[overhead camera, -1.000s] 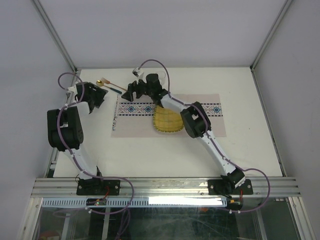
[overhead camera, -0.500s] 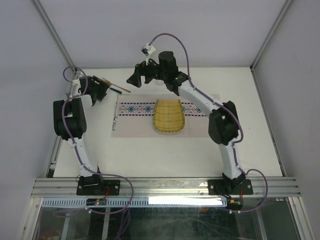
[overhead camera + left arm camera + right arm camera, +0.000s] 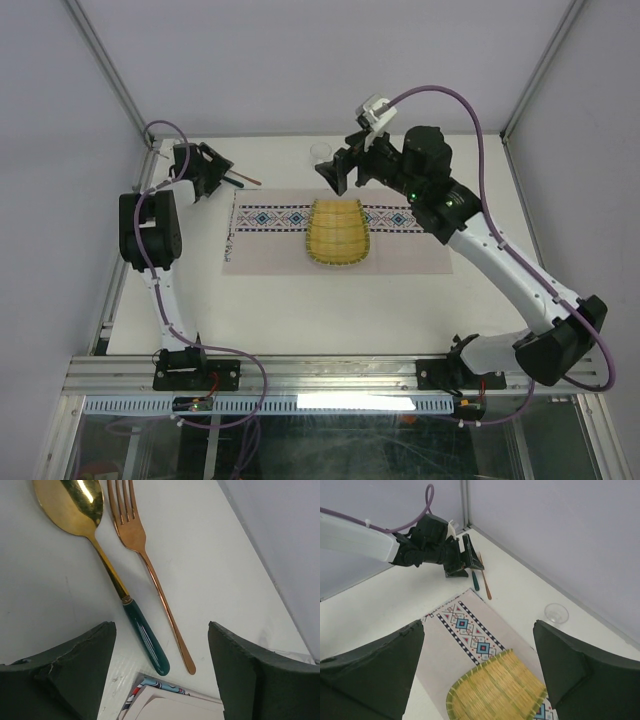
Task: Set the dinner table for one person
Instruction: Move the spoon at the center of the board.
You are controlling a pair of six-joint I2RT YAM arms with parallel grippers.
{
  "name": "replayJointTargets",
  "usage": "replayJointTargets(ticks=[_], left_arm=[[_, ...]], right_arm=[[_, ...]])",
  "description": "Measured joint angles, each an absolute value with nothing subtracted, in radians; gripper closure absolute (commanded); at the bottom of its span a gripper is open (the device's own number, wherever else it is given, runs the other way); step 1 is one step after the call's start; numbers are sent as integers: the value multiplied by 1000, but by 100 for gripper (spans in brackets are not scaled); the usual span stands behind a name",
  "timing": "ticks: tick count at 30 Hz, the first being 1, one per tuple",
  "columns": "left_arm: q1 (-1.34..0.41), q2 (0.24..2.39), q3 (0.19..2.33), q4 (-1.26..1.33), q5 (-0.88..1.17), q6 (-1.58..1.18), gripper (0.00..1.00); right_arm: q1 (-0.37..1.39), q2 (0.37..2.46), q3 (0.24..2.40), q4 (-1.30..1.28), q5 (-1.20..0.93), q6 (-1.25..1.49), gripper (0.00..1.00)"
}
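Note:
The dinner table [image 3: 300, 310] is a white tabletop. At its back left lie a gold spoon with a teal handle [image 3: 107, 567] and a copper fork [image 3: 150, 570], side by side. My left gripper [image 3: 160, 630] hovers open over their handle ends and holds nothing; in the top view this left gripper [image 3: 213, 168] is at the far left corner. Raised above the far edge of a yellow woven tray [image 3: 337, 233], my right gripper [image 3: 335, 172] is open and empty. The tray lies on a pale placemat [image 3: 270, 245] with a blue-red band.
A small clear cup [image 3: 322, 153] stands on the table behind the placemat, also in the right wrist view [image 3: 556, 613]. The placemat's corner [image 3: 170, 702] lies just below the cutlery handles. Grey walls and a metal rail [image 3: 330, 372] border the table.
My right arm has risen and swung right, from the placemat's far left to above the tray, uncovering the cup. My left gripper has moved back toward the cutlery and opened wider.

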State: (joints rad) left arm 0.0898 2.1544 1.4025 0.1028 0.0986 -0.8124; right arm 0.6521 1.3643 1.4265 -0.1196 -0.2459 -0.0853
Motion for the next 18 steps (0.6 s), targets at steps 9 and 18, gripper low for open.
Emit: replayJointTargets(ticks=[9, 18], left_arm=[[31, 2184, 1486, 13, 25, -778, 23], [23, 2204, 1556, -95, -50, -749, 27]], right_arm=[[652, 1248, 1311, -199, -133, -126, 5], [653, 1182, 1266, -208, -54, -149, 5]])
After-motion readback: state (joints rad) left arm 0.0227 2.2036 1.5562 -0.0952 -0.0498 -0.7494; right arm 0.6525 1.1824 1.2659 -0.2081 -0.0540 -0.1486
